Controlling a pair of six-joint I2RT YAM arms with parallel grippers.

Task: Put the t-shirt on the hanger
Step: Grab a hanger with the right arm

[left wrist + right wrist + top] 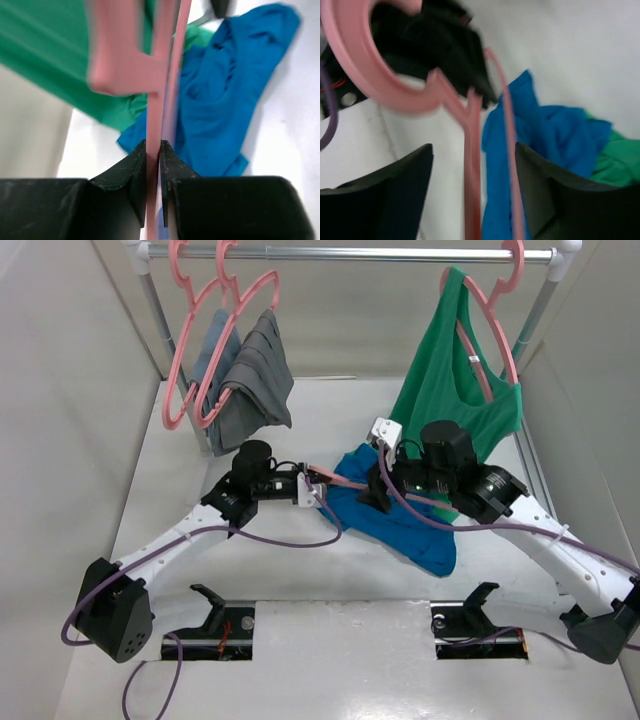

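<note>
Squarely within left end effector [153,150], the hanger [156,117]; t-shirt [225,100] just beyond.

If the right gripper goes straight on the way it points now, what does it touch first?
Probably the hanger: its bars pass through the open right gripper, and its neck lies ahead. The left gripper, shut on it, is just behind. Depth is unclear.

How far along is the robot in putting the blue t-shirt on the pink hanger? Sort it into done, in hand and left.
Done: the left gripper is shut on the hanger.
In hand: the right gripper is open and straddles the hanger's bars without gripping them.
Left: the t-shirt lies crumpled on the table, with none of it on the hanger.
</note>
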